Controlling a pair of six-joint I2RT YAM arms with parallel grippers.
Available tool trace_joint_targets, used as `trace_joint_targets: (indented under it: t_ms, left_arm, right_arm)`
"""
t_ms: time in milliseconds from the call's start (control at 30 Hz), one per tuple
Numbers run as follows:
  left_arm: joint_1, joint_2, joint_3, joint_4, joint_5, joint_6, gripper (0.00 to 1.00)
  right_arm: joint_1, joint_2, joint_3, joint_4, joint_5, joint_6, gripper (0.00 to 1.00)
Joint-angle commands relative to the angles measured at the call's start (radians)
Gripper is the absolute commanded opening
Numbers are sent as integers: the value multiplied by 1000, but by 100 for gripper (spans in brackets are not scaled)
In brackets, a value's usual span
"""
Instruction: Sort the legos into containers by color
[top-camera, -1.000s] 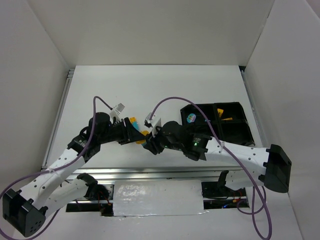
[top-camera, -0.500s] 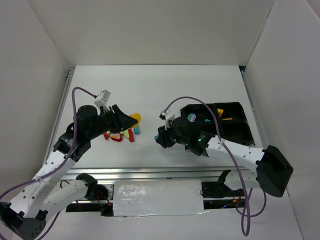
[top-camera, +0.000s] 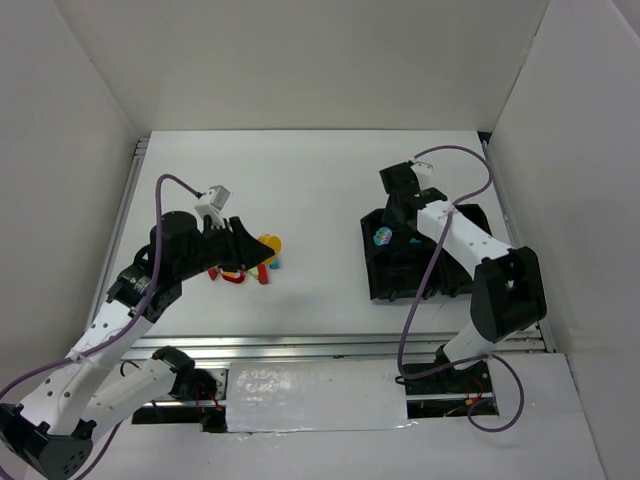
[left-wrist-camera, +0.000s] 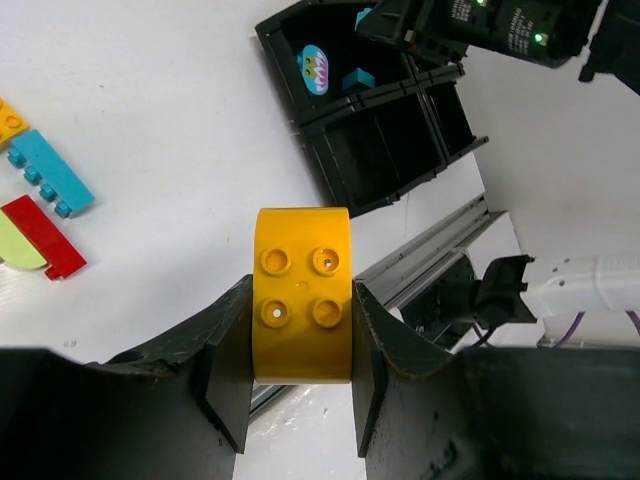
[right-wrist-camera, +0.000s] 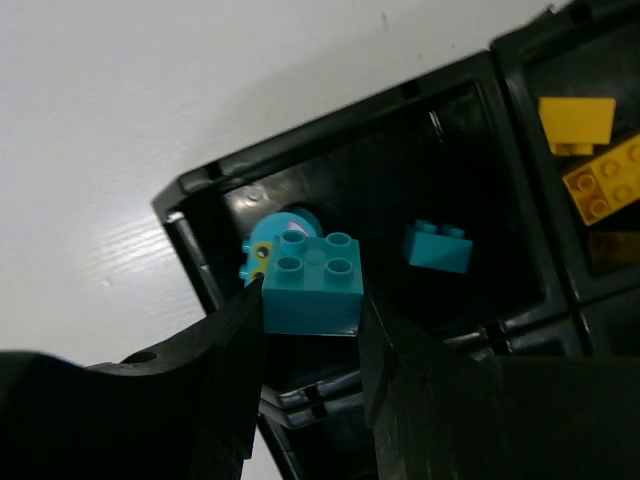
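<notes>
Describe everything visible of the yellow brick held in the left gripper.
The yellow brick is glossy orange-yellow plastic with four round studs in a two-by-two block on its upper face. Both ends are rounded. It sits squarely in the left gripper, with a dark jaw pressed against each long side. Nothing else touches it. It appears to be lifted off the white table.

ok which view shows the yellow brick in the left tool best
The left wrist view: the yellow brick sits clamped in the left tool, four studs showing. The top external view shows only a yellow sliver past the tool. The right wrist view misses it.
</notes>
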Motion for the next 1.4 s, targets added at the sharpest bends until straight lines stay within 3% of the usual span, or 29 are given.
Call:
trace_joint_targets:
  t_ms: [0, 33, 67, 100, 133, 300, 333, 433, 467, 567, 700, 833, 867, 933, 1100, 1167, 1367]
  left_arm:
    - [2, -9, 1, 41, 69, 50, 0]
    - [2, -8, 0, 41, 74, 59, 0]
    - [0, -8, 0, 48, 80, 64, 0]
    - [2, -6, -5, 51, 89, 70, 0]
    - [2, 0, -6, 59, 109, 79, 0]
    - [2, 17, -41, 156, 262, 99, 0]
    - [-1, 17, -49, 203, 325, 99, 0]
    - [0, 9, -80, 330, 472, 87, 0]
    - [-1, 6, -86, 363, 504, 82, 0]
    - [-13, -9, -83, 381, 526, 116, 0]
    - [-43, -34, -71, 329, 424, 202, 0]
    - [-47, -66, -118, 448, 439, 147, 0]
    - [-49, -69, -149, 544, 460, 118, 0]
    - [-52, -68, -179, 651, 524, 14, 0]
    - [-69, -8, -245, 954, 626, -213, 0]
    - [-75, -5, -258, 987, 634, -247, 0]
    - [-84, -2, -241, 931, 620, -240, 0]
  right_arm:
    - [-26, -3, 40, -78, 32, 25, 32]
    - [-31, -4, 40, -78, 31, 25, 40]
    - [-32, -3, 46, -80, 31, 23, 61]
    - [-34, -1, 49, -86, 32, 22, 71]
    - [-35, -3, 57, -87, 37, 22, 100]
    - [-23, -59, 92, -101, -4, 5, 100]
    - [-16, -87, 83, -94, -71, -7, 100]
    - [-14, -226, -1, 35, -442, -81, 100]
    - [-14, -301, -27, 81, -720, -74, 100]
    - [-3, -403, -70, 147, -924, 55, 100]
    - [64, -515, -200, 282, -981, 341, 100]
    - [164, -581, -319, 542, -1130, 483, 100]
    - [216, -592, -340, 701, -1159, 483, 100]
    - [277, -607, -369, 797, -1216, 410, 100]
    - [374, -599, -360, 893, -1268, 286, 96]
    - [382, -601, -371, 945, -1265, 282, 93]
    - [383, -584, -362, 937, -1238, 215, 66]
